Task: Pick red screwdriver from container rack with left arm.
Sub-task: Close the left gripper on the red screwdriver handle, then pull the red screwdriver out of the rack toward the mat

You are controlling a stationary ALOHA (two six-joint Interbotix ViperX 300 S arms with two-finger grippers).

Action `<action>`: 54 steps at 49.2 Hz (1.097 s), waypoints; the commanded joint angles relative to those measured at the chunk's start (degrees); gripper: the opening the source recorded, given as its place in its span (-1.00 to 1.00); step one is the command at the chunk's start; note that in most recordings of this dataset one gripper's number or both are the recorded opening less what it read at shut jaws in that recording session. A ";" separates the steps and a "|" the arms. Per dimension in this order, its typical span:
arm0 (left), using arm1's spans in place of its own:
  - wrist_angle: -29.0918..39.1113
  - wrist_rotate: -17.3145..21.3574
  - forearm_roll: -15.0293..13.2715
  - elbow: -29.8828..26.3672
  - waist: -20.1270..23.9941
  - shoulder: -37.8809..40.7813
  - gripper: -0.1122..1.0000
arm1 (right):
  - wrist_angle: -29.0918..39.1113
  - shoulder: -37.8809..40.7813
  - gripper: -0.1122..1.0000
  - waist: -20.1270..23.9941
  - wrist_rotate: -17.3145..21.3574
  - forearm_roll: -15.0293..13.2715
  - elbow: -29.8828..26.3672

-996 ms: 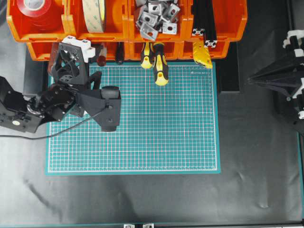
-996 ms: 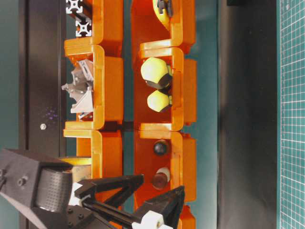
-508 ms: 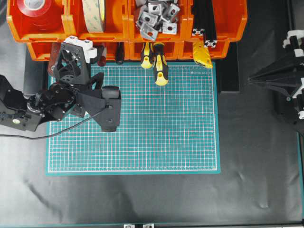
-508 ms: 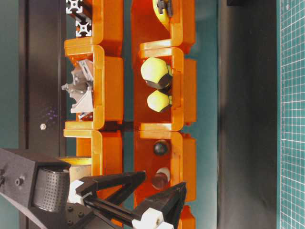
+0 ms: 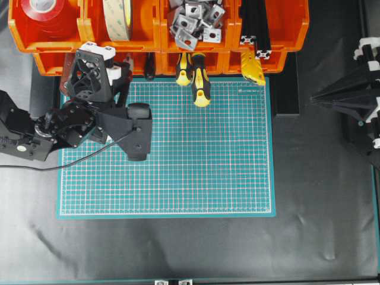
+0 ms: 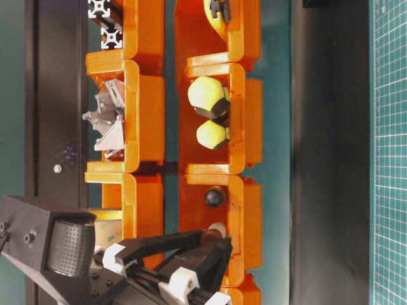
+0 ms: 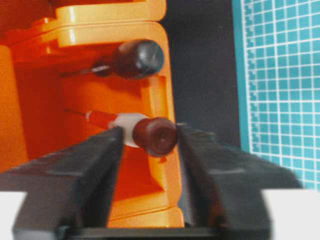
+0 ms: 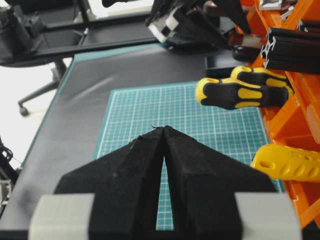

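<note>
Where the left gripper (image 5: 116, 66) reached the rack (image 5: 157, 27) in the overhead view, its frame hid the red screwdriver, and the yellow-and-black screwdrivers (image 5: 196, 76) jutted from a lower bin onto the green mat (image 5: 178, 148). The right gripper (image 5: 317, 100) sat apart at the right edge.

At table level the left gripper (image 6: 213, 244) had its fingers (image 6: 181, 240) narrowed round the dark-red end of the screwdriver (image 6: 218, 227) in a lower bin.

From the left wrist, both fingers (image 7: 100, 152) flanked the screwdriver's (image 7: 150, 135) rounded dark-red end, close against it; whether they pressed it I could not tell. A dark handle (image 7: 135, 57) lay above.

From the right wrist, the right gripper's (image 8: 164, 131) fingers met, holding nothing.
</note>
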 commanded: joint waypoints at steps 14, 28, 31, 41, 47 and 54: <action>1.67 0.09 0.18 -5.01 -4.22 -0.62 -0.24 | -0.18 0.26 -0.80 -0.09 0.18 0.18 -0.35; 9.32 1.58 0.18 -13.36 -12.13 -1.58 -0.34 | 0.09 -1.32 -0.80 -0.09 0.88 0.26 -1.14; 11.51 2.46 0.18 -15.64 -14.15 -2.02 -0.36 | 0.35 -2.02 -0.80 -0.09 1.23 0.26 -1.49; 16.26 10.20 0.18 -22.15 -22.59 -2.46 -0.36 | 1.32 -3.08 -0.80 -0.09 1.49 0.26 -2.20; 16.08 13.97 0.18 -25.49 -27.60 -2.11 -0.36 | 1.41 -3.16 -0.80 -0.09 2.46 0.35 -2.20; 14.15 15.82 0.18 -29.44 -30.50 1.05 -0.36 | 0.00 -3.34 -0.80 -0.09 5.45 0.35 -2.55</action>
